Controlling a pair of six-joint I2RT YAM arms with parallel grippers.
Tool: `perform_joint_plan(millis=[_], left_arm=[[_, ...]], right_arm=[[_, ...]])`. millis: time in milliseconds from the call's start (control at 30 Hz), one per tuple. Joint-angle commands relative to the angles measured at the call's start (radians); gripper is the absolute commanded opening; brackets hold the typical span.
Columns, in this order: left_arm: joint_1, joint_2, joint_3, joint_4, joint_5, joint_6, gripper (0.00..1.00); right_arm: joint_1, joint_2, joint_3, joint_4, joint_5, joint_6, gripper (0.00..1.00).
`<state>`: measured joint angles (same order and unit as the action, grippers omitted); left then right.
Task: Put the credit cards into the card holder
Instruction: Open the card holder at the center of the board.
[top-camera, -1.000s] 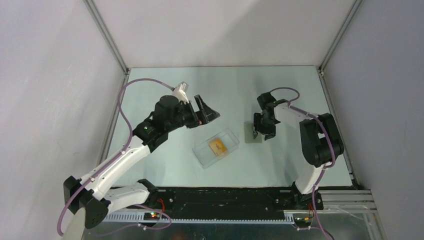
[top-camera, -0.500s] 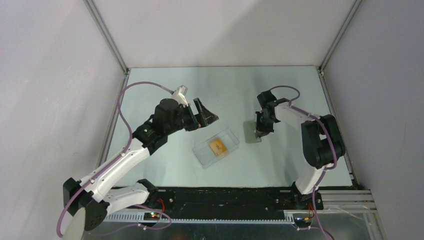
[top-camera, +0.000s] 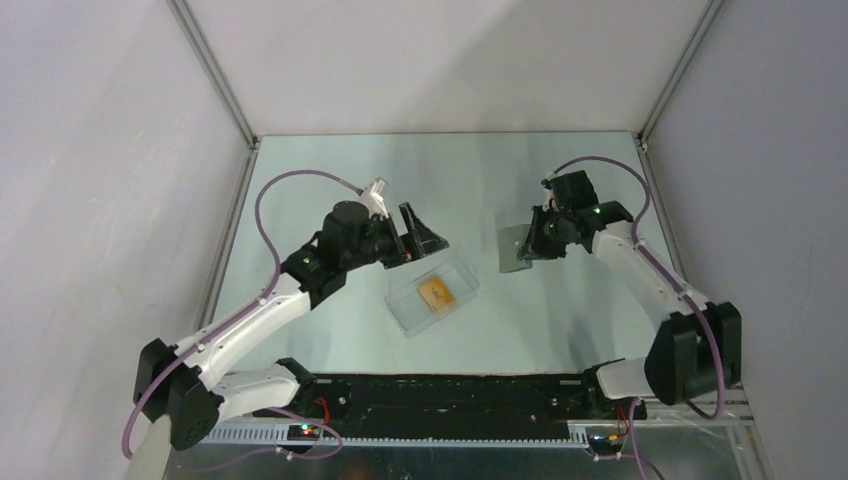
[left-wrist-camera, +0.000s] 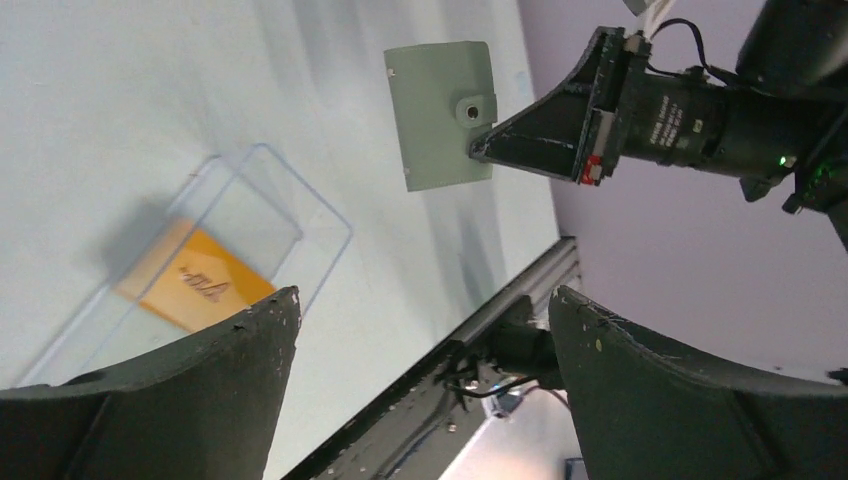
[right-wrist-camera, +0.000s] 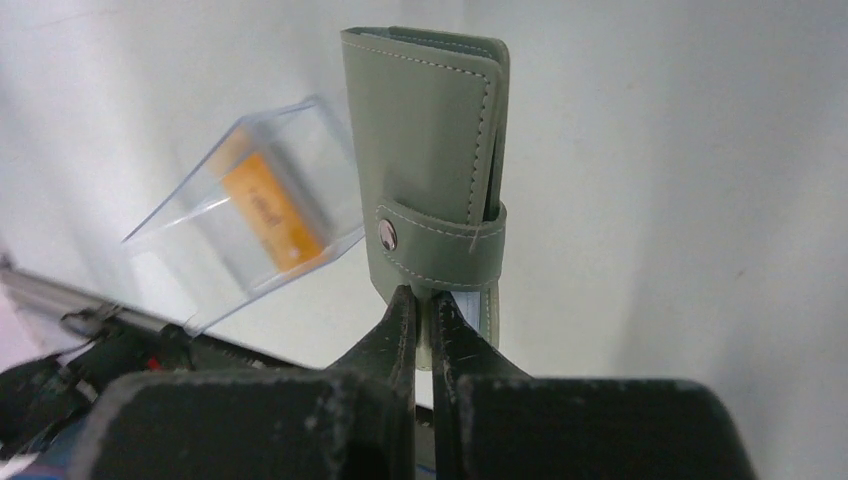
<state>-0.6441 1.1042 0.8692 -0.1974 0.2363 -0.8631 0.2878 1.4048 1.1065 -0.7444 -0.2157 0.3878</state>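
Note:
The card holder (top-camera: 514, 249) is a grey-green wallet, folded closed with its snap tab (right-wrist-camera: 441, 244) fastened. My right gripper (top-camera: 531, 247) is shut on its edge beside the tab and holds it, apparently lifted off the table; the wrist view shows its fingertips (right-wrist-camera: 405, 303) pinching the wallet (right-wrist-camera: 424, 125). One orange credit card (top-camera: 434, 291) lies inside a clear plastic box (top-camera: 455, 278) at mid-table. My left gripper (top-camera: 418, 242) hovers open just left of and behind the box, holding nothing. Its wrist view shows the card (left-wrist-camera: 195, 281), the holder (left-wrist-camera: 436, 110) and the right gripper (left-wrist-camera: 482, 149).
The pale green table ends at a black rail (top-camera: 450, 385) along the near edge, where the arm bases sit. Grey walls and aluminium posts (top-camera: 220, 80) close in the left, back and right sides.
My right gripper has shut on the card holder and lifted it off the table. My left gripper has drifted a little right, still open.

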Motion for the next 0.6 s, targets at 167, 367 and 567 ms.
perform_joint_plan(millis=[167,367,567], left_arm=[[-0.042,0.101,-0.029,0.3,0.149,-0.133,0.95],[-0.078,0.166,0.005,0.35,0.232,-0.126,0.91],[-0.108,0.191,-0.002,0.458,0.282,-0.154,0.87]], right_arm=[[0.012,-0.268,-0.011,-0.01,-0.347,0.039,0.0],[0.019,-0.338,-0.012,0.038,-0.496,0.132,0.0],[0.031,-0.349,-0.012,0.078,-0.56,0.196,0.0]])
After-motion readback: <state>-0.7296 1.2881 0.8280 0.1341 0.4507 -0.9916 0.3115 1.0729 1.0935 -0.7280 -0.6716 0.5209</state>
